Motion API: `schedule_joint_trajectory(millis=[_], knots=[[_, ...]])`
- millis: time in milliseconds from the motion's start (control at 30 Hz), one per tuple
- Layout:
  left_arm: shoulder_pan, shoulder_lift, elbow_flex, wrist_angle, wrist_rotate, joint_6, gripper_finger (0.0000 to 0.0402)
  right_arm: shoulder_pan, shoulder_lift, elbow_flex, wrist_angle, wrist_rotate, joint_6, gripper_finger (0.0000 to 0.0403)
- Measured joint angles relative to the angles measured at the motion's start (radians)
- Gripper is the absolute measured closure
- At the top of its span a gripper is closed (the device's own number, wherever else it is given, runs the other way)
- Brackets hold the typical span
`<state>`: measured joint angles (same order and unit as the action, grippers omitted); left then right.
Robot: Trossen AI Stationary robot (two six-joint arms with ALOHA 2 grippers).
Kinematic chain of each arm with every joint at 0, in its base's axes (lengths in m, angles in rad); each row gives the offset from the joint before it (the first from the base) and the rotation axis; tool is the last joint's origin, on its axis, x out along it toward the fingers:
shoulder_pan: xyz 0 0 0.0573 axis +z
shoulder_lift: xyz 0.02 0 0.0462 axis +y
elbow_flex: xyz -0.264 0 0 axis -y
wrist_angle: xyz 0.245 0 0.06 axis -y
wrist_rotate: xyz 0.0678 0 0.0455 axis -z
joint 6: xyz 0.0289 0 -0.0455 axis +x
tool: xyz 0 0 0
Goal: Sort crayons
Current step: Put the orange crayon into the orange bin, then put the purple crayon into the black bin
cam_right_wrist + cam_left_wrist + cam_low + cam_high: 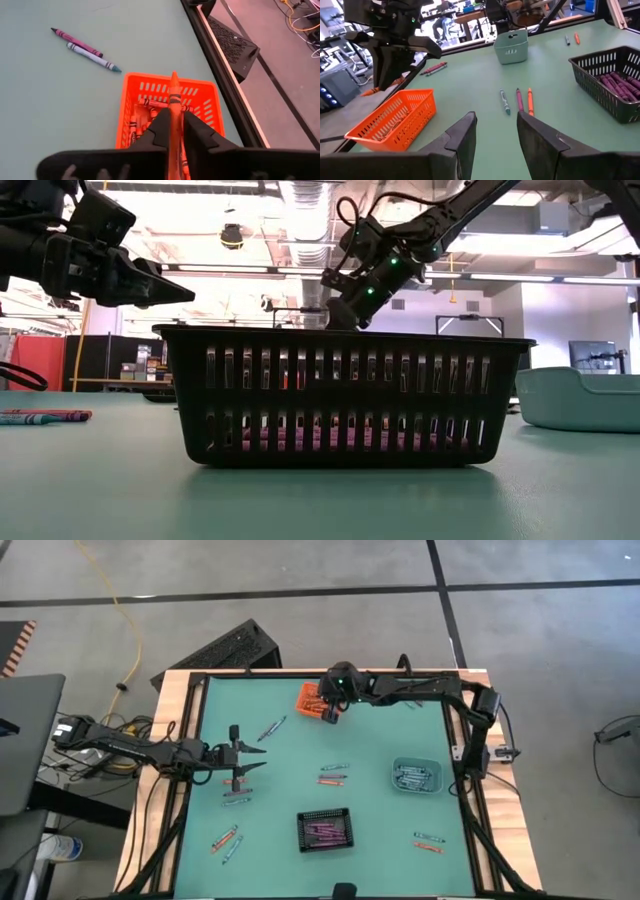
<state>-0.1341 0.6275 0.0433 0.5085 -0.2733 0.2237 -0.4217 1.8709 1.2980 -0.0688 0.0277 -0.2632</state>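
Green table [380, 830], wood-framed, both arms over it.

Right arm reaches across the far edge; right gripper [172, 131] hangs directly above the orange bin [308, 698] near the far edge — an orange crayon [173, 95] stands between its 2 fingers, tip pointing over the bin. Fingers sit close against the crayon on both sides; whether they are clamping it or letting go, I cannot tell. More orange crayons lie in the bin bottom.

Left arm at the table's left side, left gripper [495, 135] above the mat, fingers parted, nothing between them.

Black bin [325, 830] near the front centre — purple crayons [618, 86] inside. Teal bin [417, 776] to the right, grey-blue crayons in it.

Loose crayons on the mat: a trio of 3 [518, 100] — blue, purple, orange — side by side at mid-table; a purple-and-blue pair [85, 49] near the orange bin; 2 [428, 842] at front right; 2 [227, 841] at front left.
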Motion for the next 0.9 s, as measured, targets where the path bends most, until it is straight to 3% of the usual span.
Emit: schedule_joint_trajectory(millis=[200,333,500,700,900], knots=[[0.000,0.000,0.000,-0.003,0.000,0.000,0.0269,0.000,0.000,0.000,0.001,0.003,0.012,0.0331],[0.000,0.000,0.000,-0.003,0.000,0.000,0.0269,0.003,0.000,0.000,-0.002,0.017,0.103,0.0328],[0.000,0.000,0.000,-0.004,0.000,-0.001,0.0269,0.045,0.000,0.001,-0.028,-0.033,0.142,0.0328],[0.000,0.000,0.000,-0.005,0.000,-0.003,0.0269,0.104,-0.001,0.087,-0.325,-0.023,0.150,0.0328],[0.000,0.000,0.000,-0.006,0.000,-0.004,0.0269,0.077,-0.021,0.148,-0.633,-0.024,0.214,0.0327]])
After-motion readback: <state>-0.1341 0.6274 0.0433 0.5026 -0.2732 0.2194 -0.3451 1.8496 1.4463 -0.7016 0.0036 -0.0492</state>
